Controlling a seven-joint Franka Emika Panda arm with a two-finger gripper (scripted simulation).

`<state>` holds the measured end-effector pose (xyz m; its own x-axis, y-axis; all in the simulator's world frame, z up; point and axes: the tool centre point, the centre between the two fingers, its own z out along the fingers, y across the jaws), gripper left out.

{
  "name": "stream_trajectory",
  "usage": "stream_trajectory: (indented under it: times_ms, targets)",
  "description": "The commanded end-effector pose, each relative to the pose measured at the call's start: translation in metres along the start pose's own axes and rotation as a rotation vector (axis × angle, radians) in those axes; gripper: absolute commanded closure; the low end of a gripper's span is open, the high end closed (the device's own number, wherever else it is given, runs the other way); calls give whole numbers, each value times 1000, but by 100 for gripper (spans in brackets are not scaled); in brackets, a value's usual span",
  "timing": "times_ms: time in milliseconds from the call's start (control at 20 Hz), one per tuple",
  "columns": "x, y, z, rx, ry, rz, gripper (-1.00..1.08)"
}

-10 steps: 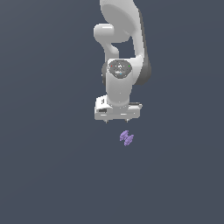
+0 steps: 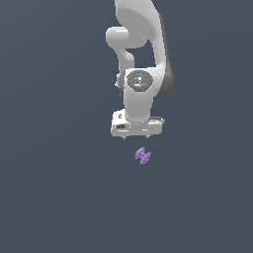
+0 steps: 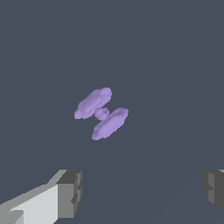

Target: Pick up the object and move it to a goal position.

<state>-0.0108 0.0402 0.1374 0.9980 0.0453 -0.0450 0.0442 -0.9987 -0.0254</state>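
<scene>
The object point(image 2: 143, 155) is a tiny light-purple spool-like piece lying on the dark grey floor, a little below the white arm's hand in the exterior view. In the wrist view the object point(image 3: 101, 113) shows as two flat lobes joined by a thin neck, lying at a slant. My gripper point(image 2: 136, 137) hangs just above it, slightly toward the exterior view's left. Its jaws stand wide apart with nothing between them; the fingertips point(image 3: 70, 192) are clear of the piece, and the gripper point(image 3: 142, 190) is open.
Plain dark grey floor point(image 2: 59, 197) stretches all around. The white arm point(image 2: 141, 49) rises behind the hand in the exterior view. No other object shows.
The hand has moved a little to the right in the exterior view since half a second ago; the purple piece stands as it did.
</scene>
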Motion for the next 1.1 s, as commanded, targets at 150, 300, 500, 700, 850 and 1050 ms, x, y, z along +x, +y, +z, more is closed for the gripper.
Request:
stream_trajectory:
  times_ms: [150, 300, 500, 700, 850, 1050]
  targets:
    - [0, -4, 2, 5, -3, 3, -92]
    - [1, -4, 3, 4, -2, -14, -92]
    - [4, -6, 6, 0, 0, -60, -92]
    - [8, -9, 10, -5, 4, -132, -92]
    - [13, -12, 15, -10, 8, -203, -92]
    - [20, -17, 22, -18, 14, -321, -92]
